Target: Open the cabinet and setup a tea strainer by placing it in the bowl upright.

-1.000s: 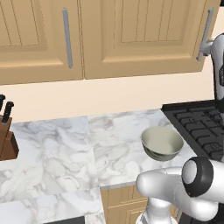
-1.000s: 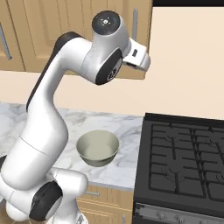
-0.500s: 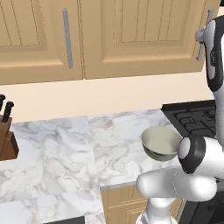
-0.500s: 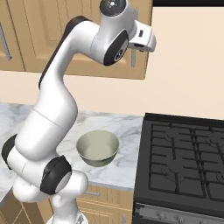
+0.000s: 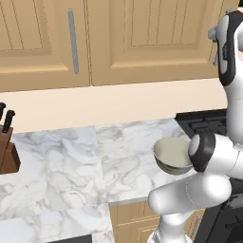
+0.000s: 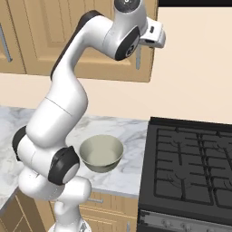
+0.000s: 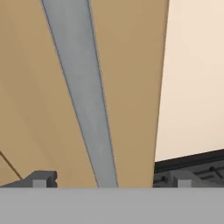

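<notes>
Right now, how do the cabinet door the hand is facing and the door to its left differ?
The right cabinet door has the hand raised at its bar handle; the left cabinet door has nothing near its handle. The right door ends beside bare wall above the stove; the left one hangs above the knife block. Both are shut, tan and panelled.

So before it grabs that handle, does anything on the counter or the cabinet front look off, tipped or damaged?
Nothing stands out. The bowl sits upright on the marble counter beside the stove, with nothing in it. The cabinet door is shut and square, its grey handle straight and lying between the fingers of the open gripper. The knife block stands upright.
</notes>
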You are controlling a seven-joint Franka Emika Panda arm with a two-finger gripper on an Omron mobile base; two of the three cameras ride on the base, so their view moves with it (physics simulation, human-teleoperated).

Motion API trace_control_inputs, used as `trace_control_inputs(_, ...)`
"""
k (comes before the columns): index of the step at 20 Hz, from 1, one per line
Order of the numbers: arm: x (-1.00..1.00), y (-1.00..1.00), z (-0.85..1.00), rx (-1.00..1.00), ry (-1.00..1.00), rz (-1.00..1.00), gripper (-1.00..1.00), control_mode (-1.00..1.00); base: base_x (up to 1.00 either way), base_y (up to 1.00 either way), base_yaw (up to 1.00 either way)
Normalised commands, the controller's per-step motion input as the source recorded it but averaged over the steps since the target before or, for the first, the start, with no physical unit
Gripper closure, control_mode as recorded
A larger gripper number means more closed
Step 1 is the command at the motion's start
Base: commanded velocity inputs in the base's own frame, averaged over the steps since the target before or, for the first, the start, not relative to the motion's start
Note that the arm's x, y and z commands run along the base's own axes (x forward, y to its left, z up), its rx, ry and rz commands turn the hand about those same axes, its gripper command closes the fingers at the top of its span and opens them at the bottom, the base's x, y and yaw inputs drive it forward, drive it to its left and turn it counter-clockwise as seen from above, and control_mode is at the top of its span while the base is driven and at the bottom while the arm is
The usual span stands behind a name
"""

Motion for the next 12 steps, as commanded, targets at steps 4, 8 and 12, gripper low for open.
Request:
trace_control_inputs(4, 0.27, -0.13, -0.10, 0.00, 0.00, 0.00, -1.00, -1.00, 0.00, 0.00, 0.00)
trace_control_inputs(8, 0.26, -0.01, -0.09, 0.00, 0.00, 0.00, -1.00, -1.00, 0.00, 0.00, 0.00)
trace_control_inputs(12, 0.29, 0.00, -0.03, 0.00, 0.00, 0.00, -1.00, -1.00, 0.00, 0.00, 0.00)
